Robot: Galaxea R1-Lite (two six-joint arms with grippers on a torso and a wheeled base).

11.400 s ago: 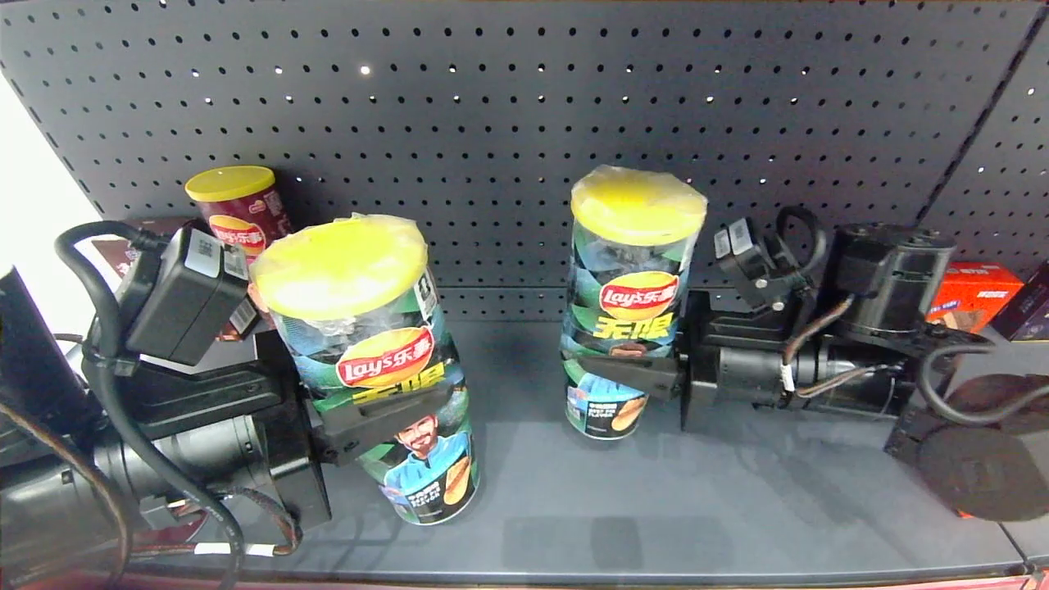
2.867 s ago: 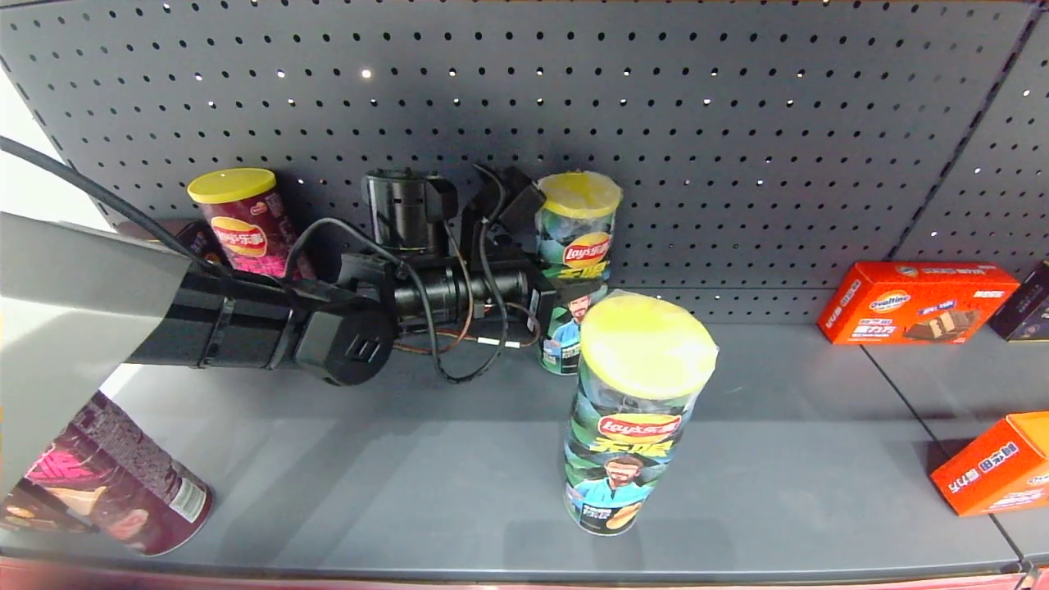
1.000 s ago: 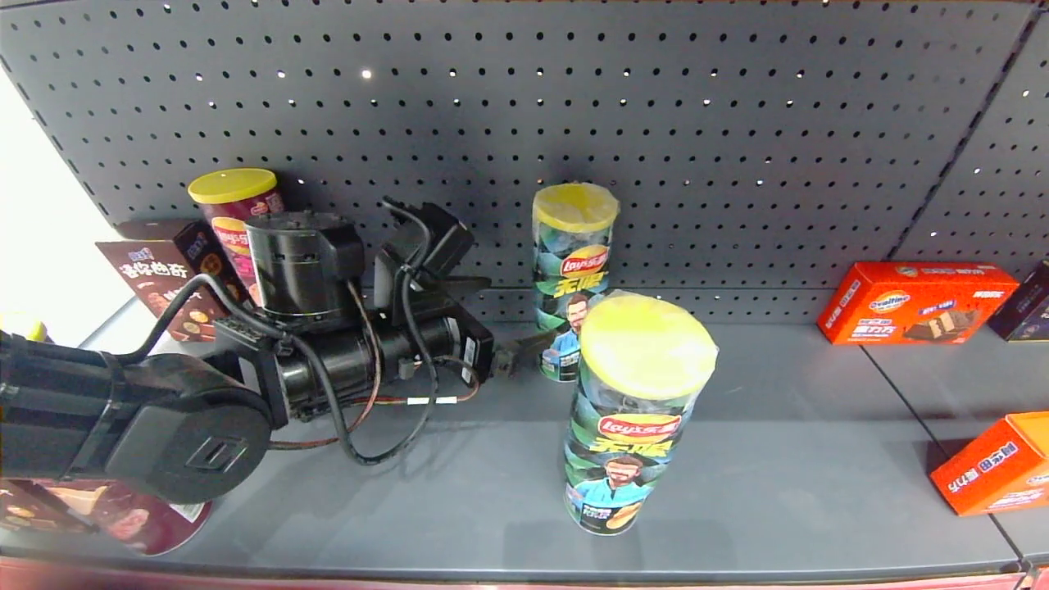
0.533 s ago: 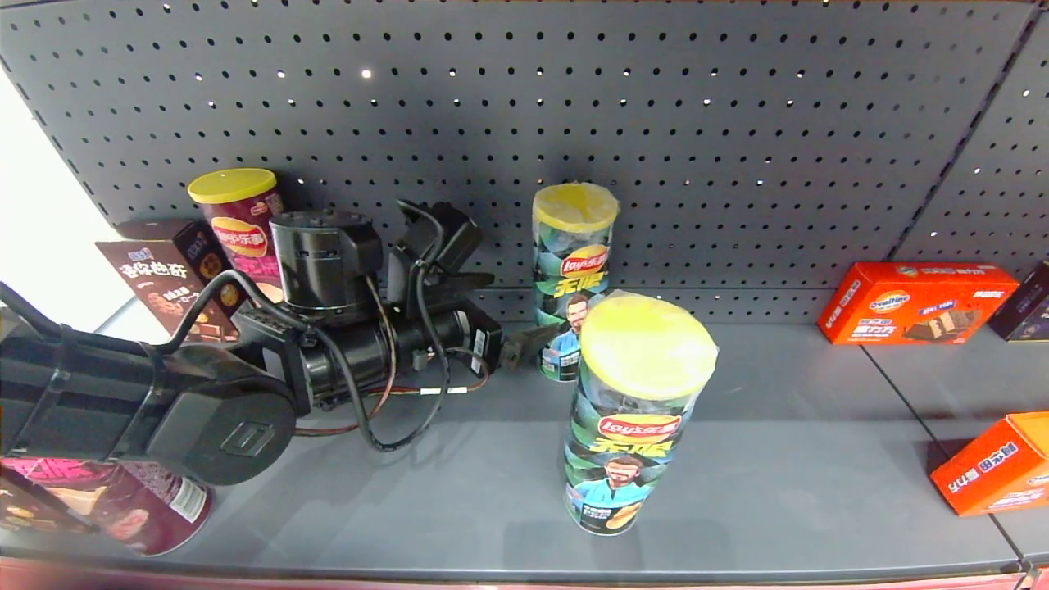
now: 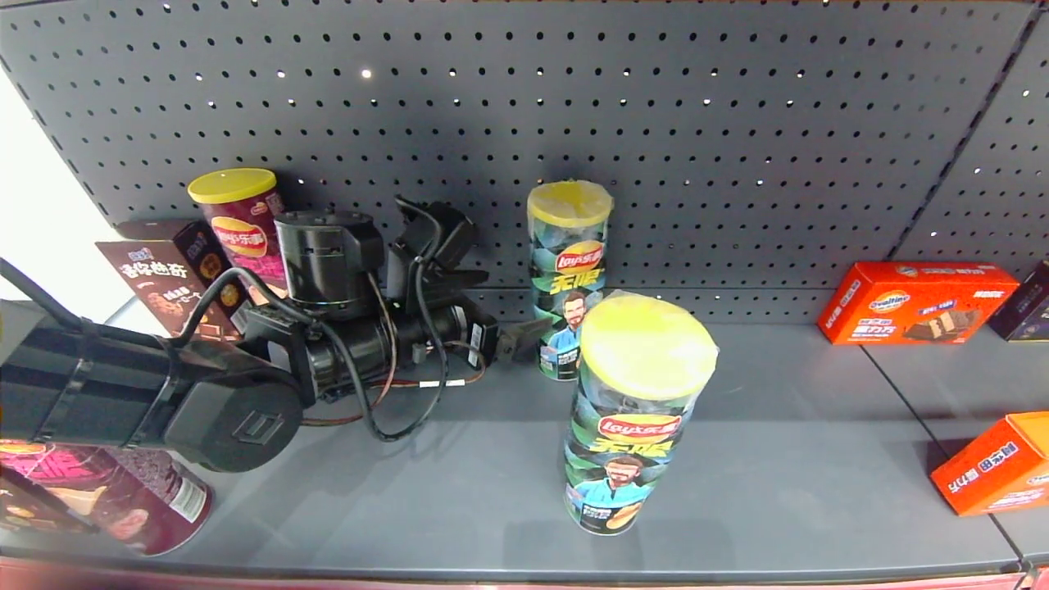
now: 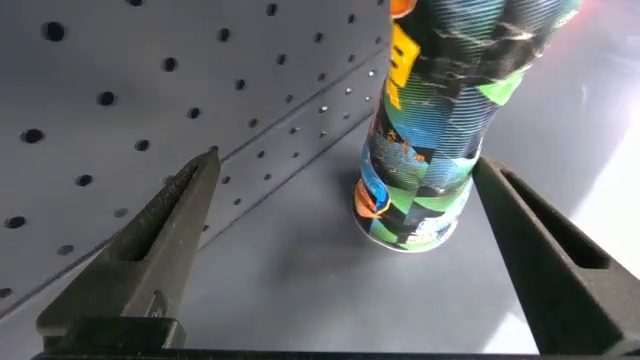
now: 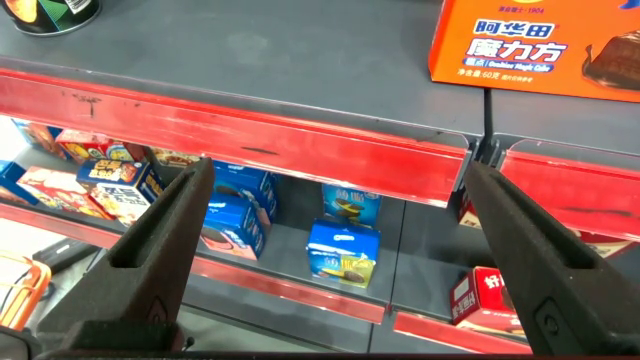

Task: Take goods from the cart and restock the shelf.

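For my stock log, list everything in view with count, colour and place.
green chip cans: 2, green, yellow lids, mid-shelf, one behind the other
maroon chip cans: 2, maroon, left; both upright
brown boxes: 2, brown, left back and left front
orange boxes: 2, orange, right
dark box: 1, dark, far right
blue packs: several, blue, lower shelf
left end effector: 1, black, open, mid-shelf at back
right end effector: 1, black, open, facing the lower shelf

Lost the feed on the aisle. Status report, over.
Left gripper open, jaws just short of rear chip can, standing upright. Right gripper open, empty. Front chip can upright on shelf, nearer its edge. No obstruction seen.
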